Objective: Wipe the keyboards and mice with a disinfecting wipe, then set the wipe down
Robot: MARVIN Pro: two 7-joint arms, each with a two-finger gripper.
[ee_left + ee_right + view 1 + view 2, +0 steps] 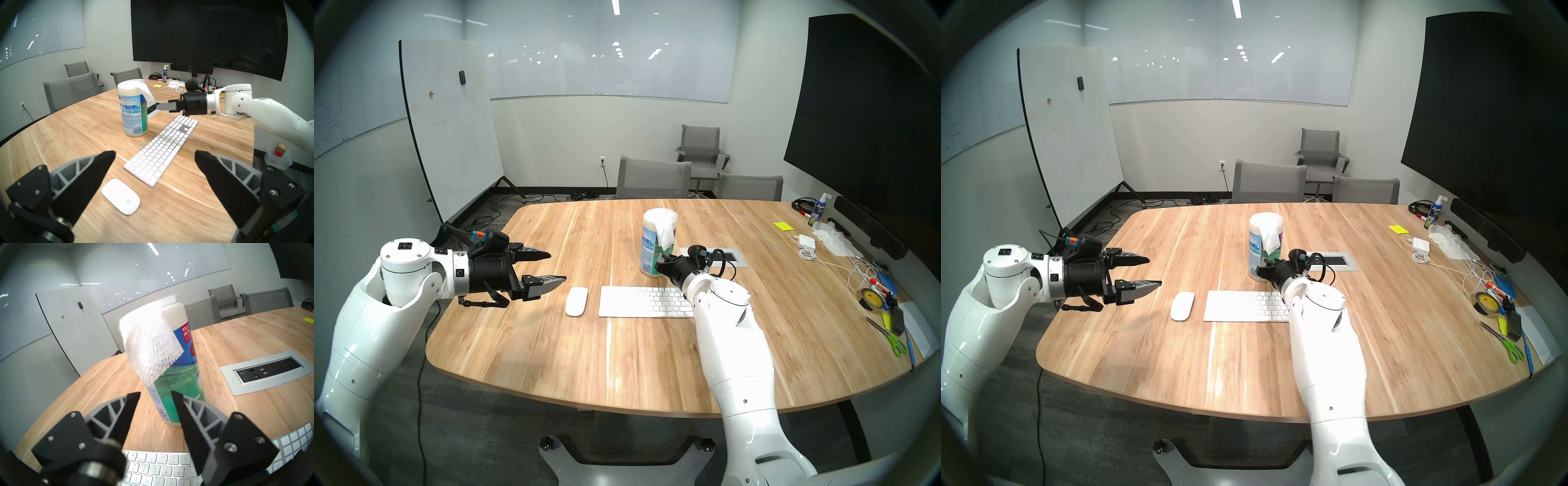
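Parted with a gap and gripping nothing, the right gripper (pixel 155 394) aims level at the wipe (pixel 153 346) draped from its canister (pixel 178 389), presumably to pinch it, while the left gripper (pixel 551 268) hovers wide open near mouse (pixel 576 301) and keyboard (pixel 643 301).

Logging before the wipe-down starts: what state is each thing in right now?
wipe: hanging from the canister top, not held.
canister: upright.
keyboard: flat on the table, untouched.
mouse: flat, left of the keyboard.
left pincer: open, empty.
right pincer: open, before the canister.
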